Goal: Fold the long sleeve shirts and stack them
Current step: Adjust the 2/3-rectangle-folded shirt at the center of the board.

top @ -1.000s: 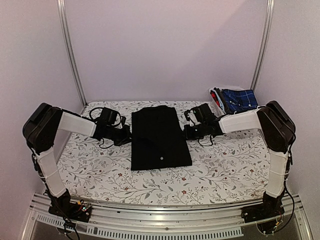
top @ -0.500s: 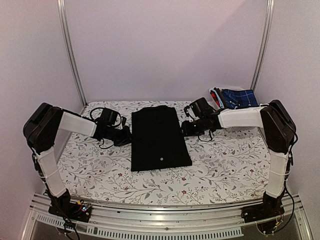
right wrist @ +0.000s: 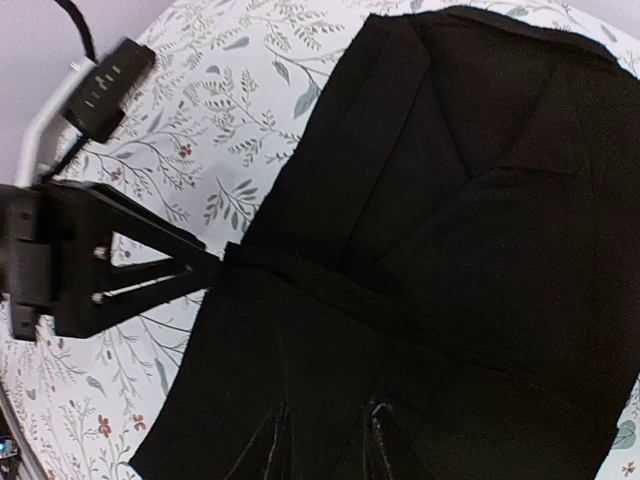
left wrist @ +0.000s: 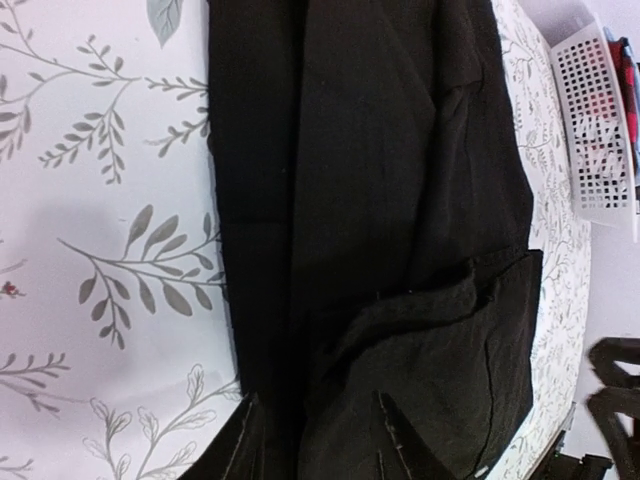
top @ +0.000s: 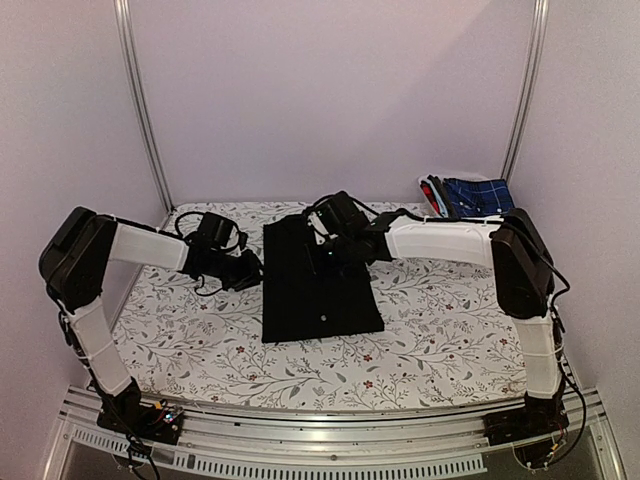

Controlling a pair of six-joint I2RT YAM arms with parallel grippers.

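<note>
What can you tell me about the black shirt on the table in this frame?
The black shirt is plain dark cloth, folded into a tall rectangle and lying flat mid-table on the floral table cover. Layered folds and a band cross its surface, and one small pale button shows toward its near edge. The left gripper is at its left edge, and the right gripper is over its far half. Whether either is touching the shirt is unclear.

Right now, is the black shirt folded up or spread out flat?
Folded. The black shirt lies as a narrow rectangle, no sleeves sticking out, with overlapping layers showing on top.
</note>
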